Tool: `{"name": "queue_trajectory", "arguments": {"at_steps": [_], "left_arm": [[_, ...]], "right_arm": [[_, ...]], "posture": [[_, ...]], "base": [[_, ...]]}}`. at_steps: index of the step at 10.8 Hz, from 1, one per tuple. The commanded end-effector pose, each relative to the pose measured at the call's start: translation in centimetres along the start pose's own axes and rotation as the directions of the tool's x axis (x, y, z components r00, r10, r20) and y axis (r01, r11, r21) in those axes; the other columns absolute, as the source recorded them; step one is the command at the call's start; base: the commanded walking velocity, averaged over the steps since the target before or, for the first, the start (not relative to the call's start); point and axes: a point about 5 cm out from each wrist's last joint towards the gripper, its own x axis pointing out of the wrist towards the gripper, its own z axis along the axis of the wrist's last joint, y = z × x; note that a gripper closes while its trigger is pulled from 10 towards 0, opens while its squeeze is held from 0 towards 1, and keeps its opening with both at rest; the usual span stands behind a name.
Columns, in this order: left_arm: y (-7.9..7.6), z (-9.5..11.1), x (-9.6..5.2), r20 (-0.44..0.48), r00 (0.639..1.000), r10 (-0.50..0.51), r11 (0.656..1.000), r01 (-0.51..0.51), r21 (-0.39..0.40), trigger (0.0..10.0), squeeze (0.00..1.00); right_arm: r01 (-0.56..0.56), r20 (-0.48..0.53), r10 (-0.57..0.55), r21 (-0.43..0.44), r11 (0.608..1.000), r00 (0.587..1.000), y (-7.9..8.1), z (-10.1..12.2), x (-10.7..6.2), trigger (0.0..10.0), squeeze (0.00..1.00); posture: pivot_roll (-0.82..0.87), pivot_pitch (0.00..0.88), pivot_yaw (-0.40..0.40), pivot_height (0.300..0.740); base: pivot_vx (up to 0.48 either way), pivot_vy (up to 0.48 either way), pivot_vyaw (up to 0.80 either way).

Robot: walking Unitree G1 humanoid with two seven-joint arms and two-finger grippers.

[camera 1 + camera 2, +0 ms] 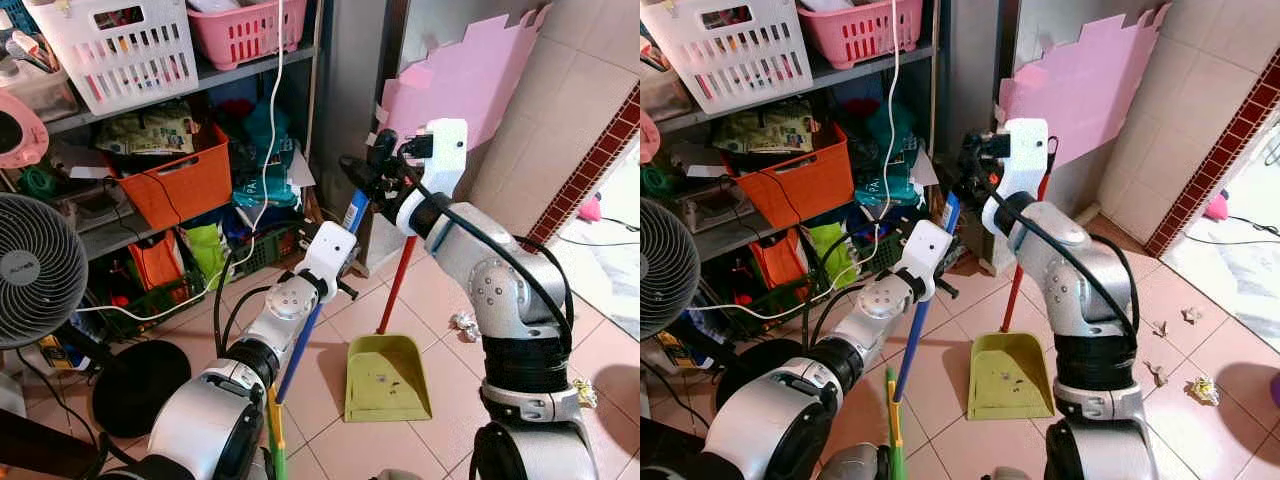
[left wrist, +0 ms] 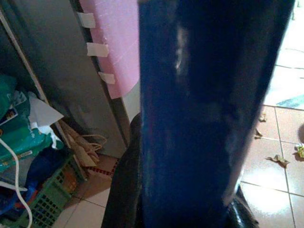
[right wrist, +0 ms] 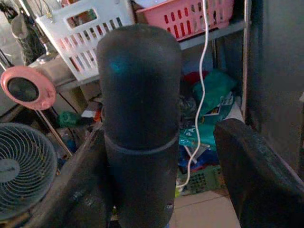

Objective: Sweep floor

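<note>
The left gripper [image 1: 345, 262] clasped the blue broom [image 1: 300, 350] mid-shaft. The right gripper [image 1: 362, 172], at its one o'clock, seemingly sat open around the broom's black tip [image 3: 137, 118], above the dustpan [image 1: 385, 378].

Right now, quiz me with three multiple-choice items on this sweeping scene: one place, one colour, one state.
1. Where is the dustpan?
A. On the top shelf
B. On the tiled floor
C. In the orange bin

2. What colour is the dustpan's stick?
A. Red
B. White
C. Black

3. What is the left gripper doing?
A. Hanging away from everything
B. Lifting the fan
C. Gripping the blue broom handle

Answers:
1. B: the dustpan rests on the floor in front of the robot.
2. A: the stick rising from the pan is red.
3. C: the left gripper is closed around the broom handle, which sits between its fingers in the left wrist view.
</note>
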Motion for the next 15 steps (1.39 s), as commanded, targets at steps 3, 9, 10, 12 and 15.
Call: {"name": "queue_trajectory", "arguments": {"at_steps": [3, 9, 10, 12, 15], "left_arm": [[-1.5, 2.3, 1.2, 0.084, 0.996, -0.042, 0.999, 0.042, 0.010, 0.0, 0.00], [-1.4, 2.3, 1.1, 0.081, 0.996, -0.041, 0.999, 0.040, 0.008, 0.0, 0.00], [-1.4, 2.2, 1.1, 0.081, 0.996, -0.042, 0.999, 0.041, 0.009, 0.0, 0.00], [-1.4, 2.3, 1.1, 0.082, 0.996, -0.042, 0.999, 0.042, 0.009, 0.0, 0.00], [-1.5, 2.3, 1.1, 0.081, 0.996, -0.043, 0.999, 0.042, 0.008, 0.0, 0.00]], "right_arm": [[0.030, 0.061, -0.034, 0.061, 0.998, 0.998, 0.0, 1.2, -0.6, 10.0, 0.00], [-0.043, 0.074, 0.038, 0.074, 0.996, 0.997, 1.1, 0.3, -1.2, 9.0, 0.00], [-0.046, 0.071, 0.041, 0.070, 0.996, 0.997, 1.2, -0.2, -1.1, 0.0, 0.00], [-0.047, 0.071, 0.043, 0.059, 0.997, 0.997, 1.4, -0.7, -0.7, 0.0, 0.00], [-0.059, 0.094, 0.053, 0.061, 0.996, 0.994, 1.9, -0.5, -0.1, 0.0, 0.00]], "posture": [[-0.21, 0.000, 0.037, 0.740], [-0.20, 0.000, 0.040, 0.740], [-0.20, 0.000, 0.040, 0.740], [-0.20, 0.000, 0.039, 0.740], [-0.20, 0.000, 0.037, 0.740]], "base": [[0.000, 0.000, 0.00], [0.000, 0.000, 0.00], [0.000, 0.000, 0.00], [0.000, 0.000, 0.00], [0.000, 0.000, 0.00]]}}
